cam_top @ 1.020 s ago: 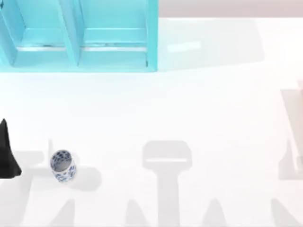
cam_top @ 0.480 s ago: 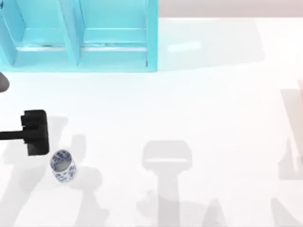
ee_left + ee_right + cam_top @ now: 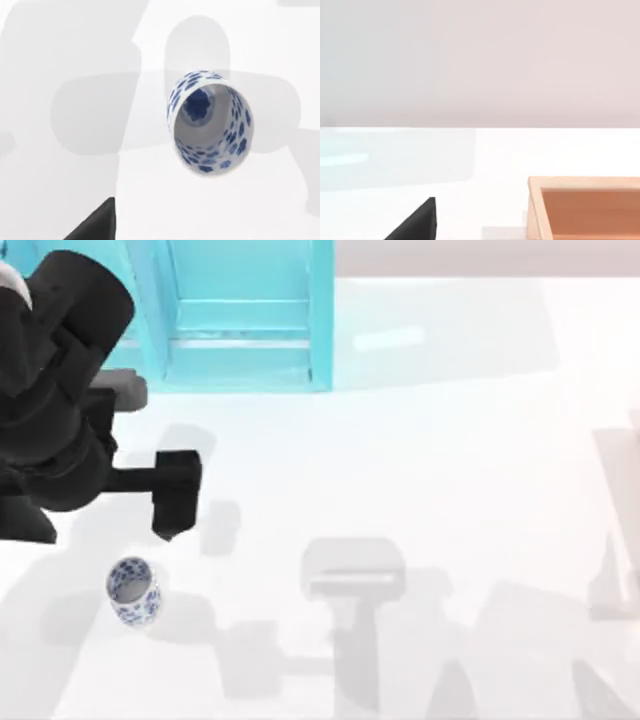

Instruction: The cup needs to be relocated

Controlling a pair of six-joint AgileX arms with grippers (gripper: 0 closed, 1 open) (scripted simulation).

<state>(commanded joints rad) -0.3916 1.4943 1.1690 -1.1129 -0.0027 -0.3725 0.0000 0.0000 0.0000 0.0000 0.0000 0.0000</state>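
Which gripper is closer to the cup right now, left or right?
The left gripper: it hangs just above the small white cylindrical cup with blue floral pattern at the table's left. The right arm stays parked beside an orange wooden box.

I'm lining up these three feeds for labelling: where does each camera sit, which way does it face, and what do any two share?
Top view: above the table, looking down on the cup, a blue shelf and the left arm at the left.
Left wrist view: on the left arm, facing down into the cup; a dark gripper tip shows.
Right wrist view: on the right arm, looking across the table at a wooden box; a dark tip shows.
Shared: top and left wrist views both show the cup.
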